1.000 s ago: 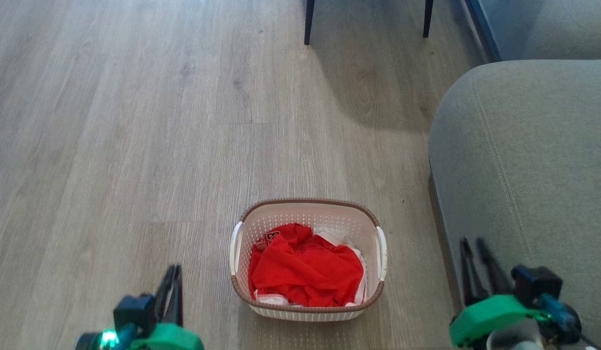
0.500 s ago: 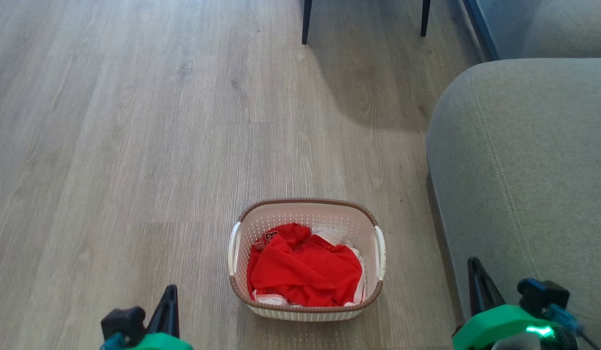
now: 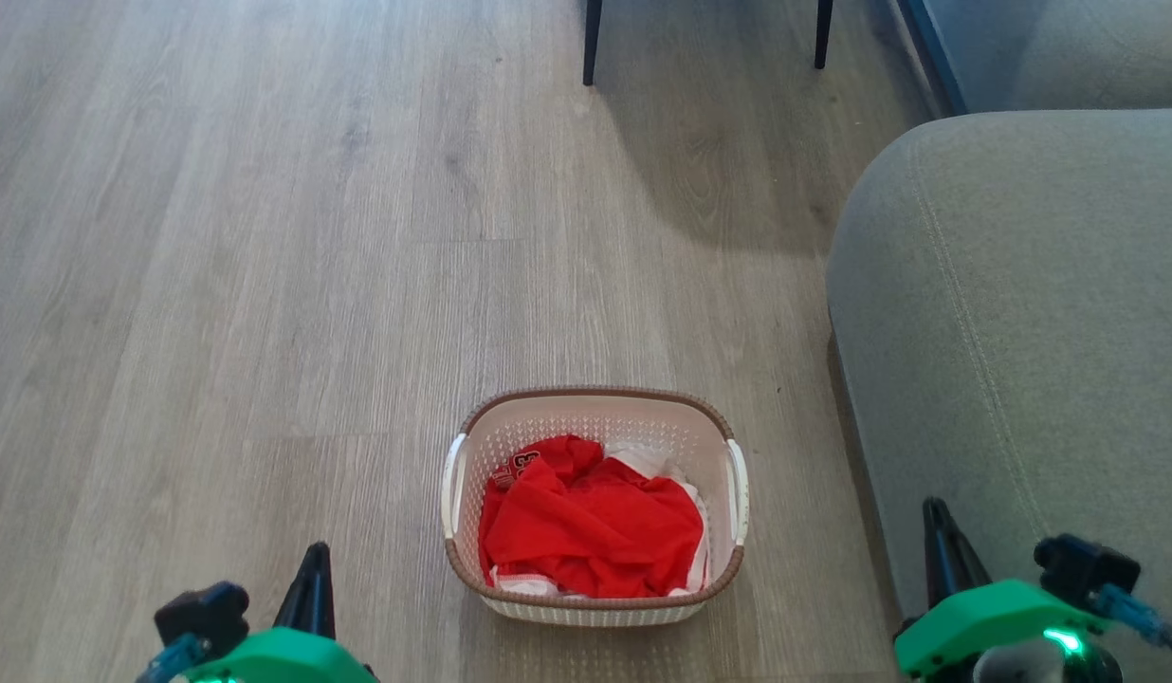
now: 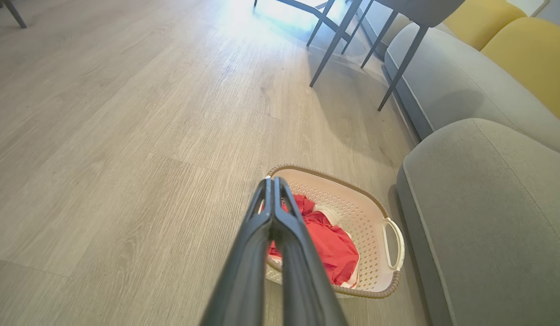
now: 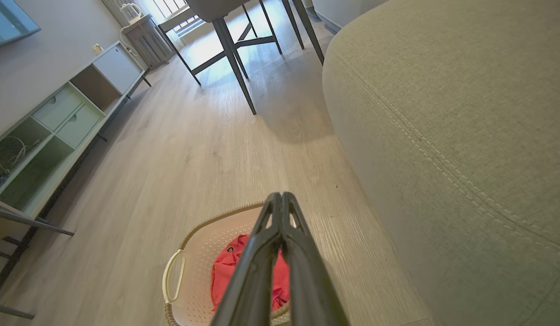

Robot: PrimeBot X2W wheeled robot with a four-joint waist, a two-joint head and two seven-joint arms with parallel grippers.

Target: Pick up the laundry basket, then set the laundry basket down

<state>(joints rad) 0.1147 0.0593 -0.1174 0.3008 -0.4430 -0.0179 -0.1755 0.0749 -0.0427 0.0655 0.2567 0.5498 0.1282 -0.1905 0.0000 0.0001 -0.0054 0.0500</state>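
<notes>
Cream plastic laundry basket (image 3: pixel 594 422) stands on the floor (image 3: pixel 264 285), just left of the grey sofa (image 3: pixel 1022 332), with red clothes (image 3: pixel 595 526) inside. It seems light and stiff; its white side handles (image 3: pixel 450 484) suit holding. The left end effector (image 4: pixel 272 182) and the right end effector (image 5: pixel 280 195) are both pressed together.

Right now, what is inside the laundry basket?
The laundry basket holds crumpled red clothing, with some white fabric showing at its far side and near edge. The clothing covers the basket's bottom, so anything beneath it cannot be seen.
</notes>
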